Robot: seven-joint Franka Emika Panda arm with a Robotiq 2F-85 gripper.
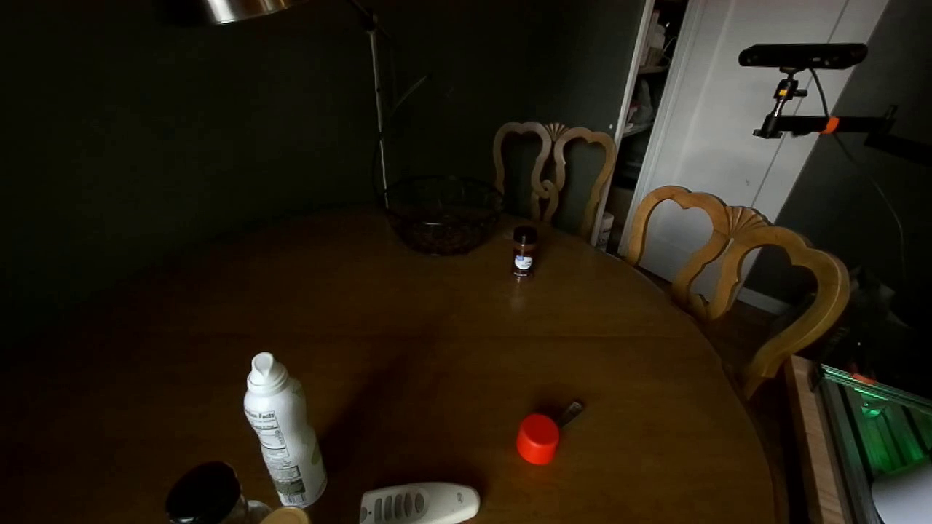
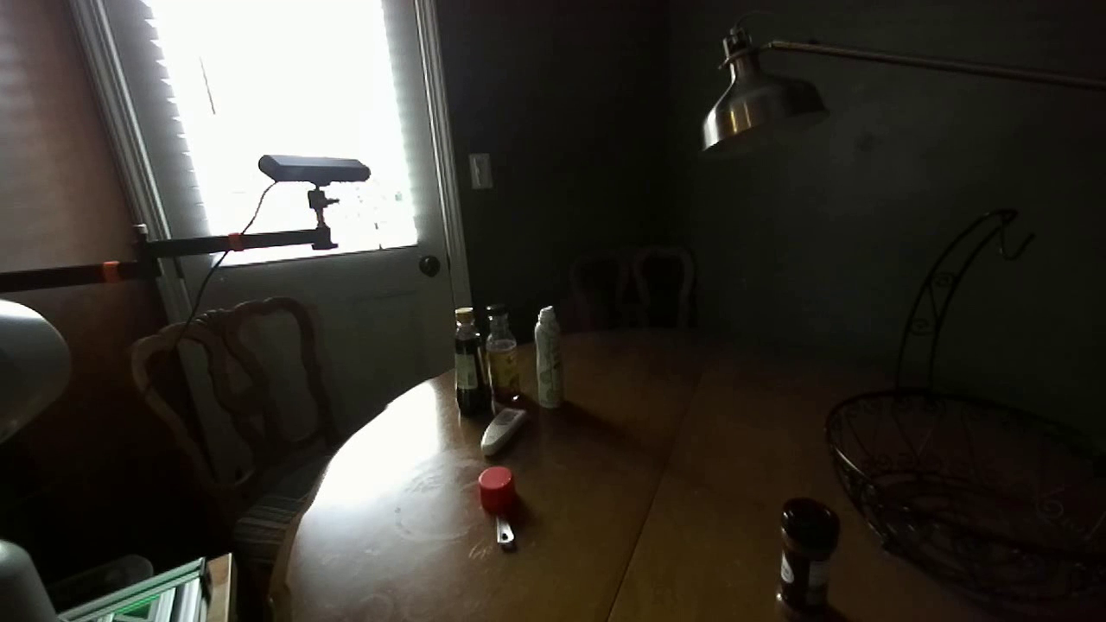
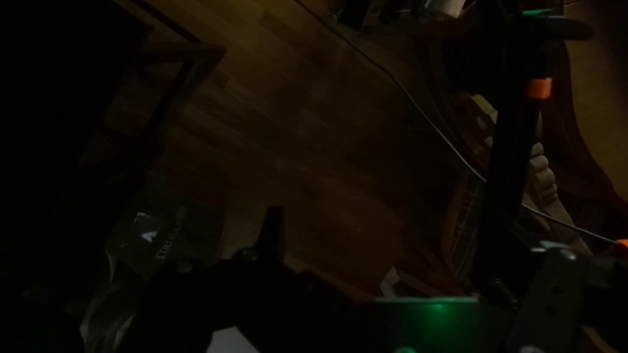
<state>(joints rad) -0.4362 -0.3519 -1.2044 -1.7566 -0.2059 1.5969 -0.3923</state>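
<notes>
1. Jaws: in wrist view, along its lower edge, spread apart w/ wood floor (image 3: 314, 137) showing through the gap.
2. Nearest the jaws: black bar (image 3: 512, 147) w/ orange band (image 3: 538, 88). View's v. dark, so can't be sure if bar & jaws touch or just overlap in view.
3. Green-lit panel (image 3: 436, 318) also nr the jaws, at bottom of wrist view; thin cable (image 3: 392, 76) crosses above the floor, passing behind the bar.
4. Plastic bag (image 3: 167, 240) w/ pale lettering shows on the opp. side of the jaws from the bar.
5. Round-edged wooden bench (image 1: 408, 306) in both exterior views: red cup (image 1: 539, 439) w/ metal handle (image 1: 571, 413) is its closest item to white arm section (image 2: 30, 371).
6. Grey-buttoned white handset (image 2: 504, 430) lies on bench btwn the cup and the bottles.
7. White spray bottle (image 1: 284, 437), upright; just beside it yellow-capped dark bottle (image 2: 469, 371) & black-capped amber bottle (image 2: 503, 367), both upright too.
8. Well apart from those: dark-lidded spice jar (image 1: 523, 255), upright, just beside black wire basket (image 1: 437, 240).
9. Metal lamp (image 2: 760, 104) above bench; carved wooden chairs (image 1: 746, 220) round it.
10. Black camera (image 2: 314, 168) on mount (image 2: 322, 233), in front of bright door window (image 2: 285, 95).
</notes>
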